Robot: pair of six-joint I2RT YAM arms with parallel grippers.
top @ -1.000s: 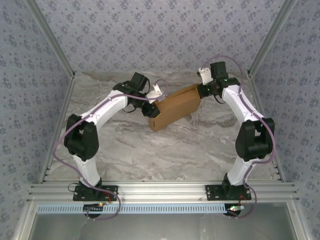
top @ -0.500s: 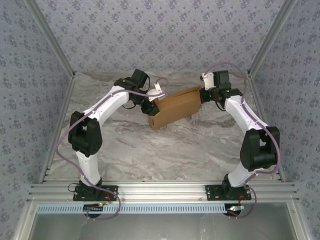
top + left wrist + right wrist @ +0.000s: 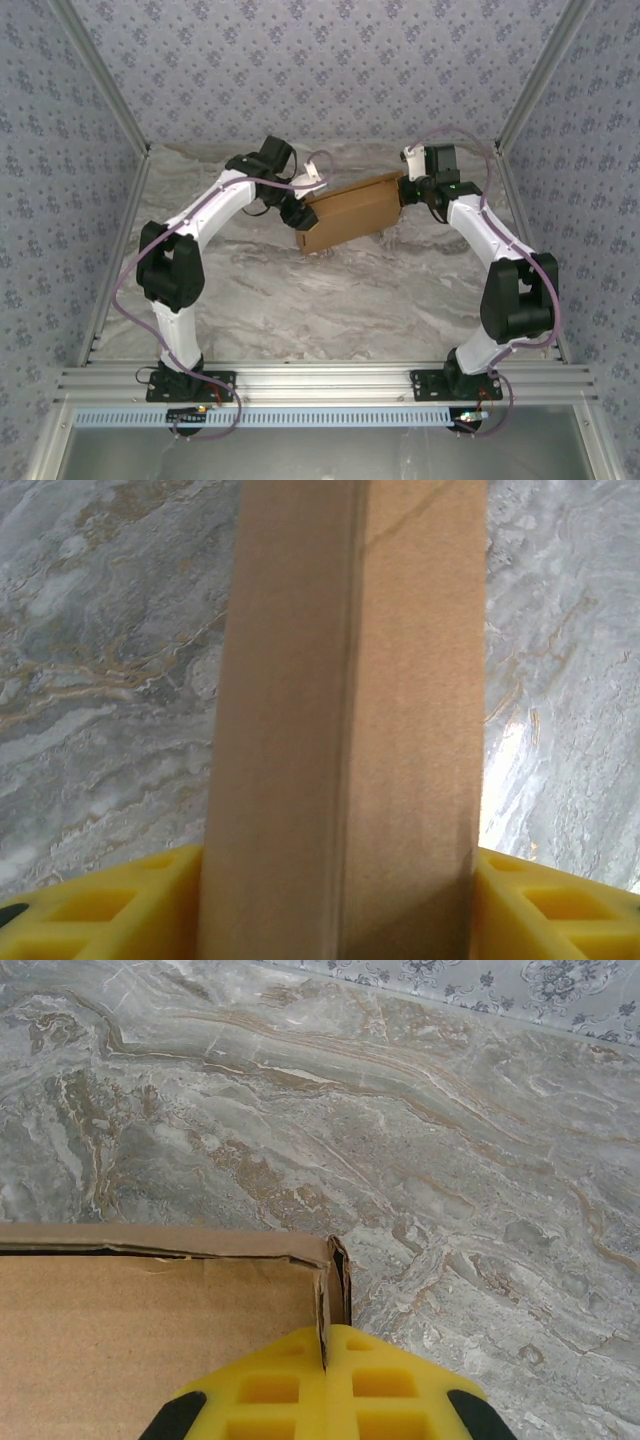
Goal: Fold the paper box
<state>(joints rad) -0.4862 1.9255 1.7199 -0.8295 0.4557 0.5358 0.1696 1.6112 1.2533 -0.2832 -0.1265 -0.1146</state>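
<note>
right wrist shows you the right tool (image 3: pixel 327 1348) clamped on the paper box (image 3: pixel 150 1330) wall; the left tool (image 3: pixel 338 890) straddles it, grip unclear.

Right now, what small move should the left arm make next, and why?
Probably draw the left gripper back off the paper box. The box looks still open at the top, its end stands between the left gripper's fingers, and the right gripper pinches a thin wall at the other end, which may steady it. Whether the left fingers press the cardboard, I cannot tell.
</note>
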